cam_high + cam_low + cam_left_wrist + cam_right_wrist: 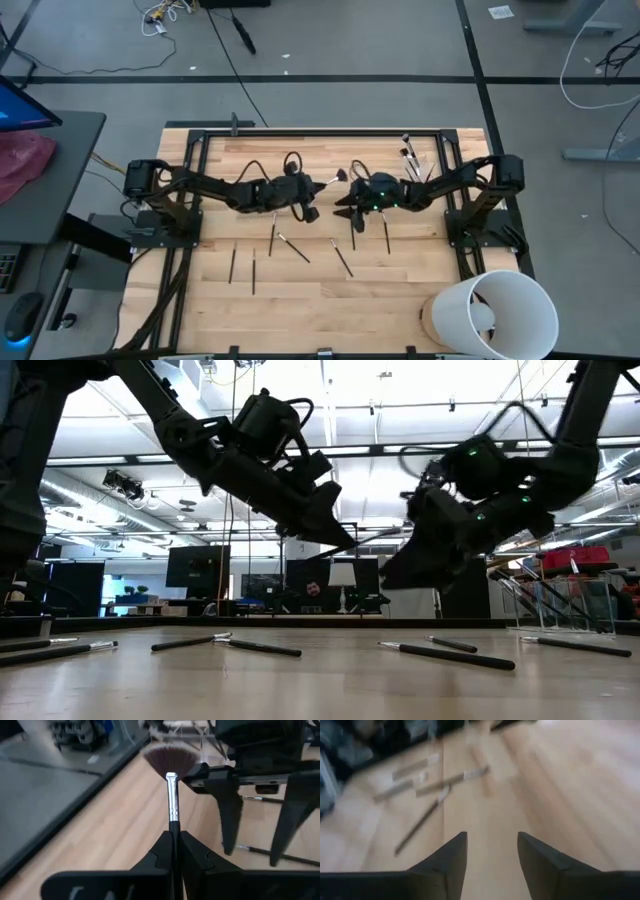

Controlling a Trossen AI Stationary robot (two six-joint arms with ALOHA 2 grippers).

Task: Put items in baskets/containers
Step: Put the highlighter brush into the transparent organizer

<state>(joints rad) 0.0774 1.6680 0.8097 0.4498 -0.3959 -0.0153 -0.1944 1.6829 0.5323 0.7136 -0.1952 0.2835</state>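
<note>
Centrally, fan brush (170, 775) clamped in left pincer (174, 851): jaws shut tight on dark handle, silver ferrule and spread reddish-brown bristles sticking out ahead, up off the tabletop (300, 300). Same brush seen in high view as silver ferrule and dark fan-shaped head poking from left pincer (318, 186) toward right pincer (350, 205), tip (340, 176) close to it; contact w/ right arm can't be told. In low view left pincer (335, 532) hangs above the wood, brush (385, 536) jutting toward right arm.

Right pincer (491, 855) w/ jaws partly open, nothing betw. them, only bare wood and loose brushes beyond. Held above tabletop near centre, just beside left pincer; in low view right pincer (400, 575) clear of the surface.

Loose brushes (294, 246) scattered flat on tabletop below both pincers: abt six in high view, two upright-lying at left (233, 265), angled ones mid (341, 257), one at right (387, 236). Low view: same lying flat in a row (455, 655). Blurred in right wrist view (422, 822).

Cup (415, 160) at far right part of tabletop, near right arm's base, several brushes standing in it, heads up. Clear walls hard to make out; seen faintly at right edge in low view (565, 605).

White bucket (500, 312) at near right corner. Monitor and red cloth (22, 160) on side desk left of frame.
</note>
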